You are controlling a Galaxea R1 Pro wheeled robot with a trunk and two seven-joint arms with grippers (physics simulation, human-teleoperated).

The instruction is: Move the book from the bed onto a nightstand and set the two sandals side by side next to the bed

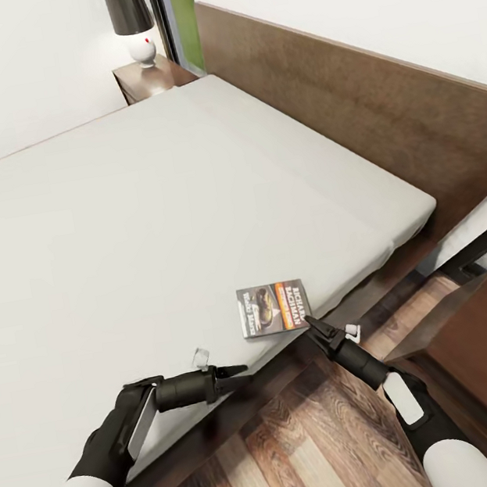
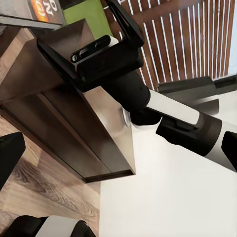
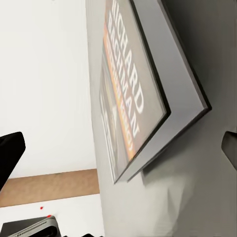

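Head view, book (image 1: 274, 307): laid flat on the off-white mattress of the bed (image 1: 139, 237), close to its near edge, cover up.
Head view, right claw (image 1: 314, 324): held just beside the book's near corner, apart from it; whether the fingers are parted cannot be told here.
Head view, left claw (image 1: 235, 371): stretched level along the bed's near edge, pointed toward the right claw; fingers seen parted, nothing between them.
Head view, nightstand (image 1: 148, 77): set at the far side of the bed, a lamp (image 1: 131, 16) stood on it.
Left wrist view, right arm (image 2: 168, 111): seen reaching across, in front of the dark wooden nightstand.
Right wrist view, book (image 3: 136, 89): seen close, white lettering and orange band legible; dark fingertips (image 3: 10, 153) are spread wide at either edge, nothing clamped.
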